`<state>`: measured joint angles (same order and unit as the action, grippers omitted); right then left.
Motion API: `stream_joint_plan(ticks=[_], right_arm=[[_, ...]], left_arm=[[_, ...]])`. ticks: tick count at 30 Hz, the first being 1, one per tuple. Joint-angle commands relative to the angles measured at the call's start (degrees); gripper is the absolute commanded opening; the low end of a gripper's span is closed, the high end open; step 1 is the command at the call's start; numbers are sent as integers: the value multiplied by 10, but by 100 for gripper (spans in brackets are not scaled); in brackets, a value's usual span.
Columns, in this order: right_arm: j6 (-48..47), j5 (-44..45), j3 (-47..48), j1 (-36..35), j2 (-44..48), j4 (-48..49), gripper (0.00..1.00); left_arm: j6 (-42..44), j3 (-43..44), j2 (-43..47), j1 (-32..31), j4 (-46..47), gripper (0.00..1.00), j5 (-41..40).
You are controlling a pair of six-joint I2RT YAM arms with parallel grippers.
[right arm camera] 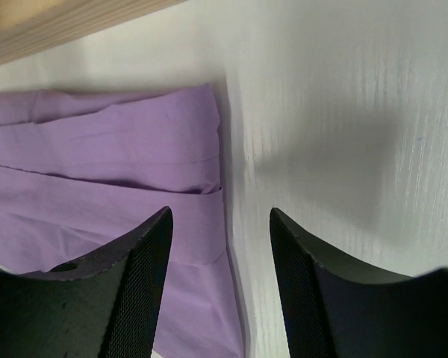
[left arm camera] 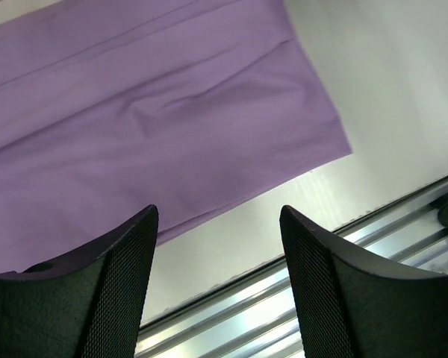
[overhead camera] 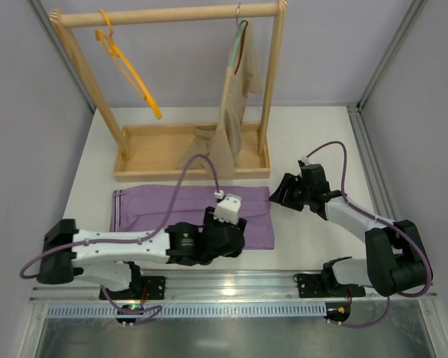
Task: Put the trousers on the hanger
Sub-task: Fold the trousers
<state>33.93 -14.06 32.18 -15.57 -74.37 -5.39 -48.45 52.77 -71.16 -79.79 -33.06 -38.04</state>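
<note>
Left hand (left arm camera: pixel 218 216) over trousers (left arm camera: pixel 134 112); hanger (overhead camera: pixel 131 74) overhead-only.

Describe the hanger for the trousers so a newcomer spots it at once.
Find the wooden rack at the far side of the table. The orange-yellow hanger hangs at its rail's left end. It is bare, unlike the grey-green hanger carrying a beige garment.

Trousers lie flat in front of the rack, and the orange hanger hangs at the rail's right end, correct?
No. The orange hanger hangs at the left end of the rail, as the top external view shows. The trousers do lie flat in front of the rack.
</note>
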Motion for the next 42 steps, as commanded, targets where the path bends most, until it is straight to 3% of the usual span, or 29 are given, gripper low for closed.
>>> stream_joint_plan(ticks=[1, 9, 17, 36, 39, 42], right_arm=[[-28, -51, 32, 13, -22, 33, 58], [-30, -85, 32, 13, -60, 76, 55], [-28, -97, 32, 15, -97, 106, 48], [-41, -115, -7, 25, -117, 141, 45], [-38, -117, -6, 26, -121, 145, 45], [-34, -118, -3, 26, -122, 146, 42]], left_arm=[[34, 69, -102, -53, 96, 67, -104], [104, 207, -275, -82, 152, 65, -80], [91, 307, -403, -83, 127, 61, -77], [-14, 371, -529, -78, -6, 46, -140], [-19, 363, -532, -78, -6, 38, -138], [-27, 361, -536, -78, -22, 14, -136]])
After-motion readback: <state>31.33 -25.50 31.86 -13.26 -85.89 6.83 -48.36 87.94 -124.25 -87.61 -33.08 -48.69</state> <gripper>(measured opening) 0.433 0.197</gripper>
